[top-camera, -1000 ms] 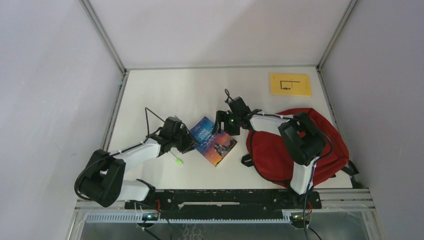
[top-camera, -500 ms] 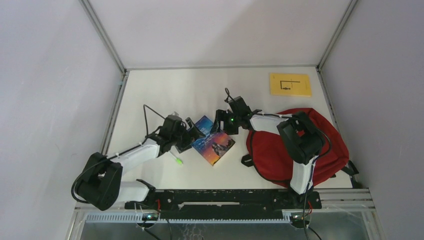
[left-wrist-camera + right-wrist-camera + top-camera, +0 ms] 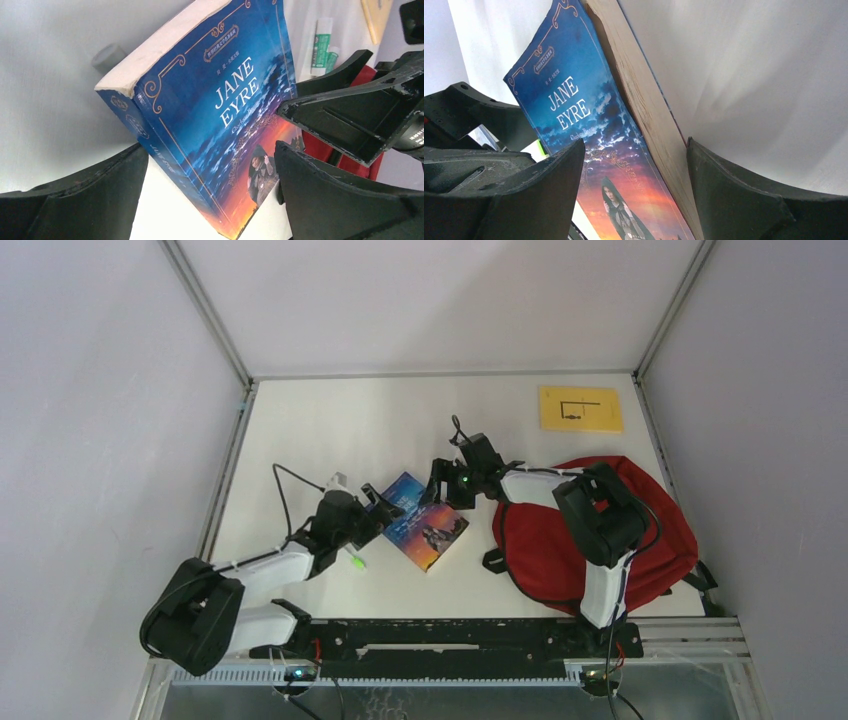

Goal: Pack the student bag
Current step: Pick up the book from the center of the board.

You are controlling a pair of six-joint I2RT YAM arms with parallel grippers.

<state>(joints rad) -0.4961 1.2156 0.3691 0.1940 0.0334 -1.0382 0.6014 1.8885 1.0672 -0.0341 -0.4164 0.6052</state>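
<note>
**Book Between Open Right Fingers; Bag Not Yet Loaded**

The right gripper point(image 3: 440, 502) stands open around the blue "Jane Eyre" paperback point(image 3: 425, 528), which is tilted. On the left gripper point(image 3: 387, 506) the fingers point(image 3: 90, 200) stand spread, flanking the spine without contact. The soft red fabric backpack point(image 3: 668, 540) lies just to the right of the right gripper, well apart from the left fingers.

On white table point(image 3: 350, 420), near its middle: blue-and-orange paperback point(image 3: 425, 523), "JANE EYRE" on the cover, tilted rather than flat, cream page block showing. Just beside it at 8 o'clock, small green-tipped stick point(image 3: 353, 558). Well apart at 2 o'clock, toward the far right corner, flat yellow card point(image 3: 580, 408) with a black line drawing. In the left wrist view: white-and-green tubes point(image 3: 320, 47) at 1 o'clock of the paperback, grey round cap point(image 3: 107, 57) at 10 o'clock, partly hidden behind it.
</note>
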